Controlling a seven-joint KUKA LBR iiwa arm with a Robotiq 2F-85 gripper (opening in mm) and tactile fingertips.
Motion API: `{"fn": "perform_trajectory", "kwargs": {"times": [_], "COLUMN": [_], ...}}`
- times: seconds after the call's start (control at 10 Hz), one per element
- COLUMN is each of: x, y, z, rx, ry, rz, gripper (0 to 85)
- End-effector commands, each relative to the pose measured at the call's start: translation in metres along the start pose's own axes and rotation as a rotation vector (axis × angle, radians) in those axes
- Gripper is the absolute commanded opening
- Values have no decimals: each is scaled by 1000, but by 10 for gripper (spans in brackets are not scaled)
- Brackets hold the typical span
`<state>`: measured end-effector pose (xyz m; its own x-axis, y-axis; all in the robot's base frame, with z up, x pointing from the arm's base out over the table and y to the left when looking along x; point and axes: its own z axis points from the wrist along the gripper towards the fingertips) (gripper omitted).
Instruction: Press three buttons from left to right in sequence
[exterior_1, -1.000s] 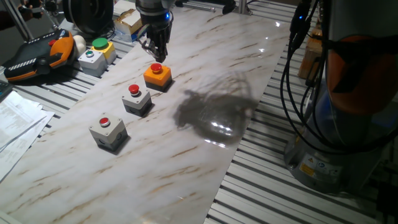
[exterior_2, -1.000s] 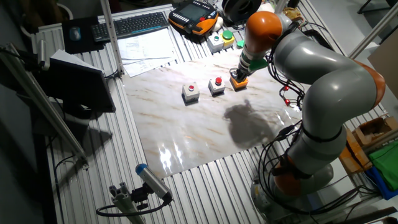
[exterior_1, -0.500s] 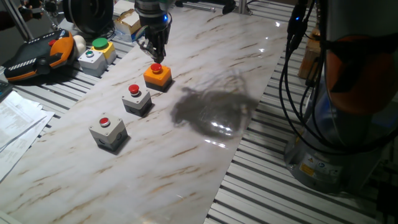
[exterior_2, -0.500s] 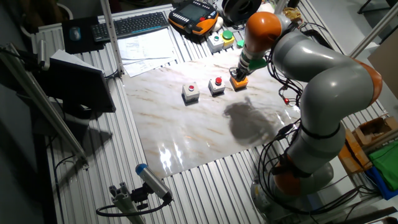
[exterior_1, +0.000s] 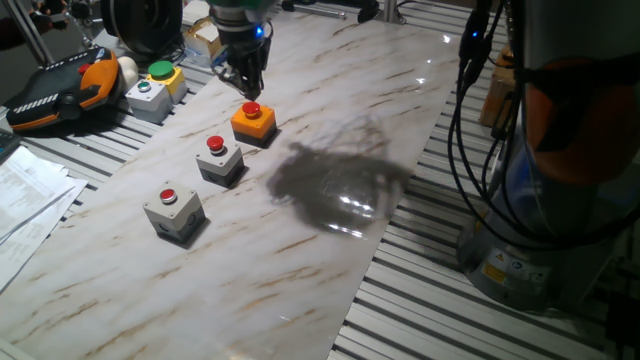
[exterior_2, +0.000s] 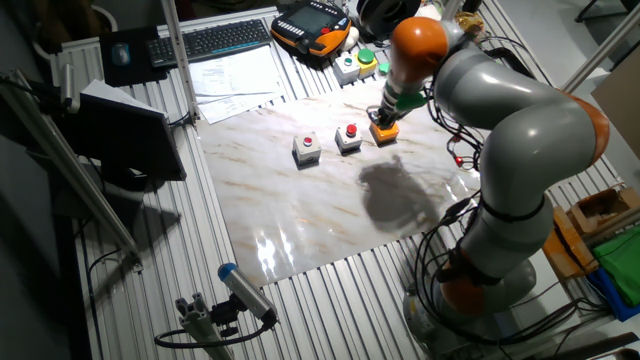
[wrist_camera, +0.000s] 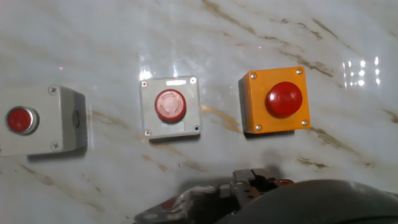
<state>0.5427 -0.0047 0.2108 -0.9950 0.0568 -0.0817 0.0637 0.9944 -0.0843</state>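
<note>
Three buttons stand in a diagonal row on the marble board (exterior_1: 330, 250). The left grey one (exterior_1: 172, 210) (exterior_2: 306, 147) (wrist_camera: 31, 121) and the middle grey one (exterior_1: 219, 158) (exterior_2: 349, 135) (wrist_camera: 170, 107) have red caps. At the right end is the orange-yellow one (exterior_1: 253, 121) (exterior_2: 383, 128) (wrist_camera: 277, 101). My gripper (exterior_1: 248, 86) (exterior_2: 385, 112) hangs just above and slightly behind the orange-yellow button, pointing down, not touching it. In the hand view only the gripper's tip (wrist_camera: 255, 180) shows at the bottom edge, and no gap between the fingers is visible.
A grey box with a green button (exterior_1: 150, 88) and an orange-black pendant (exterior_1: 60, 90) lie off the board at the back left. Papers (exterior_1: 25, 195) lie left, and a keyboard (exterior_2: 215, 38) lies further back. Cables (exterior_1: 475, 110) and the arm's base (exterior_1: 560, 200) stand right.
My gripper has sunk a little near the orange-yellow button's cap and drifted slightly left. The buttons have stayed in place.
</note>
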Motion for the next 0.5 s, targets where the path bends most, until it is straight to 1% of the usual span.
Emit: {"fn": "perform_trajectory", "kwargs": {"times": [0.0,0.1,0.2,0.3,0.4], "x": [-3,-7,-11,-14,-14], "y": [-1,-3,-7,-10,-10], "z": [1,2,2,5,9], "rx": [-17,-33,-37,-36,-39], "ry": [8,19,24,19,15], "rz": [21,42,49,52,50], "gripper": [7,7,7,7,7]}}
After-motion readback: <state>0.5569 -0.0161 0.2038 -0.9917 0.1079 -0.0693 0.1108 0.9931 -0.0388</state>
